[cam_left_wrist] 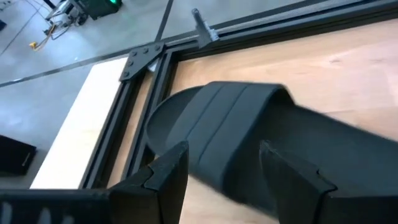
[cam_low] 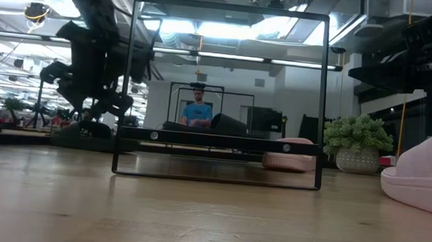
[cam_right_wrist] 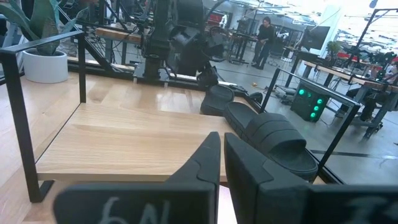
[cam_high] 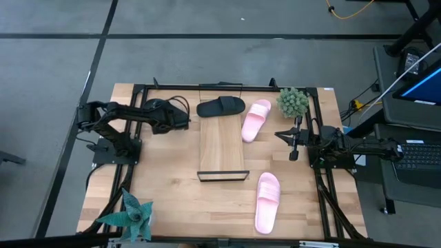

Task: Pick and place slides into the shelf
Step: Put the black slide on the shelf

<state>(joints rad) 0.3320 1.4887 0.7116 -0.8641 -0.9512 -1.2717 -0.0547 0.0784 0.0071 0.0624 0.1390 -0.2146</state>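
black slide [cam_high: 220,107] lies crosswise at the shelf's [cam_high: 222,148] far end, heel toward the left gripper [cam_high: 185,118], whose spread jaws sit just beside it, nearer than the right gripper [cam_high: 294,143], jaws pressed together.

shelf top: the shelf [cam_high: 222,145] board lies bare along most of its length; a black slide [cam_high: 220,107] overlaps its far end.
shelf ends: thin black wire rails [cam_low: 221,91] stand upright at both short ends; the long sides are free.
right of shelf: a pink slide [cam_high: 255,120] lies just beside the far part.
far right: potted plant [cam_high: 293,102] by the frame.
near right: second pink slide [cam_high: 267,201].
near left corner: second plant [cam_high: 131,215]; open table [cam_high: 172,200] between it and the shelf.
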